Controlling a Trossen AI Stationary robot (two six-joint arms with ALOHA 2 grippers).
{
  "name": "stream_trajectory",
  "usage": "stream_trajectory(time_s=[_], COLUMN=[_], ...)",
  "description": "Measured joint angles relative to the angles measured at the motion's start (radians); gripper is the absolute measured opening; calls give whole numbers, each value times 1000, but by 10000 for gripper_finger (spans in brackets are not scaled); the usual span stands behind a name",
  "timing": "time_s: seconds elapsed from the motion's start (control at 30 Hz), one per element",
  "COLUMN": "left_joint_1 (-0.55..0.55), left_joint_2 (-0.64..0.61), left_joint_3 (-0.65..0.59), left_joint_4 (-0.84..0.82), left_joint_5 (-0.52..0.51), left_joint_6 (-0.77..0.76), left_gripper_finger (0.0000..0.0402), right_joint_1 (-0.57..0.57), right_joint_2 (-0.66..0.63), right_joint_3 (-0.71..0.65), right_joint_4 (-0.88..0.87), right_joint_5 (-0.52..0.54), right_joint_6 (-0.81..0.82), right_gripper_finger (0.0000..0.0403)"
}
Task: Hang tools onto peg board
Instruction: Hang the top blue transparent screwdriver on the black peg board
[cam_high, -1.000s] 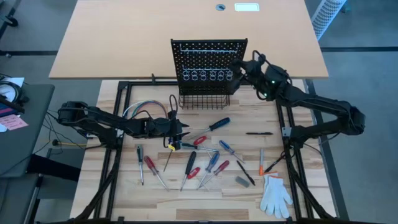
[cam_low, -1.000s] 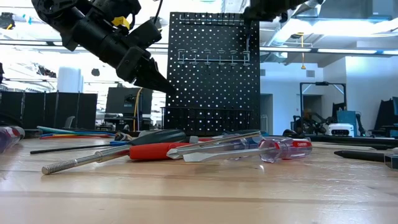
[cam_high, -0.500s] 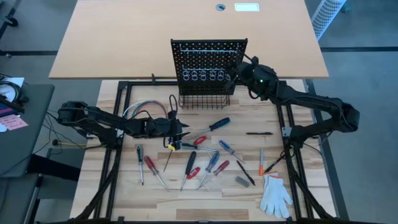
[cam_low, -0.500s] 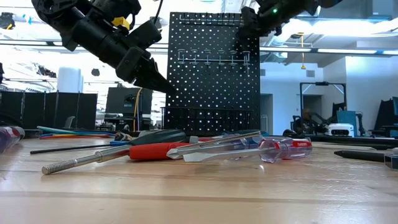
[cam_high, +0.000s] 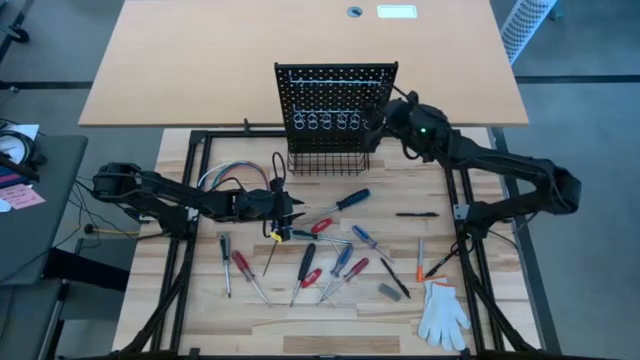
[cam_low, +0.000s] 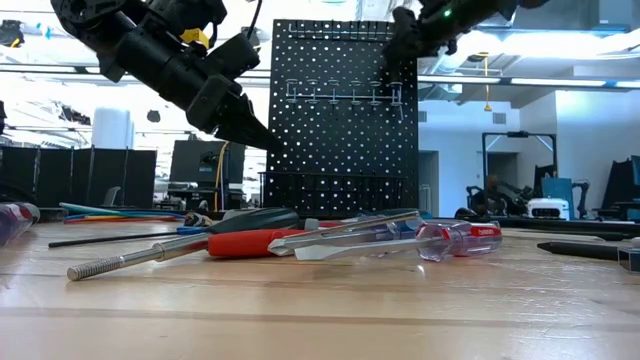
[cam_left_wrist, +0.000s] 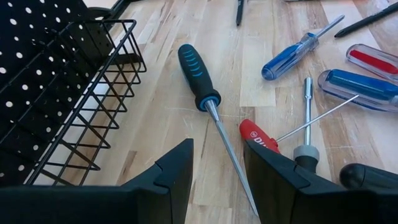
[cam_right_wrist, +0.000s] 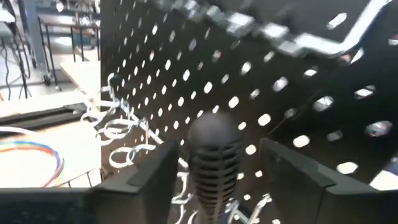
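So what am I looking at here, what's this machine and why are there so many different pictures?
It is a robot with two dark arms at a wooden table, filmed by four cameras: from above, at table height, and from each wrist. Screwdrivers lie scattered on the table beside a white glove and coloured wires. The left gripper hangs open and empty above a black-handled screwdriver. The right gripper is up at the black peg board, its fingers spread either side of a dark tool handle at the silver rings. They seem apart from it.

Overhead cam angled down, low cam table-level, both sharing peg board (cam_high: 335, 110).
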Motion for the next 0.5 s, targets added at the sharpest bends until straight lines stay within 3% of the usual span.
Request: stream_trajectory(time_s=[0.27,0.5], left_joint_1=[0,-3], left_joint_2=[0,0], left_joint_3=[0,0], left_joint_4=[-3,-19], left_joint_5=[0,0], left_joint_6=[-3,-7], left_gripper_finger=[135,135], right_joint_1=[65,260], right_joint_2=[-101,-154], right_joint_3=[0,0], right_joint_4=[-41,-267], right_joint_5=[4,6], right_joint_6=[-14,-42], right_gripper_finger=[239,228])
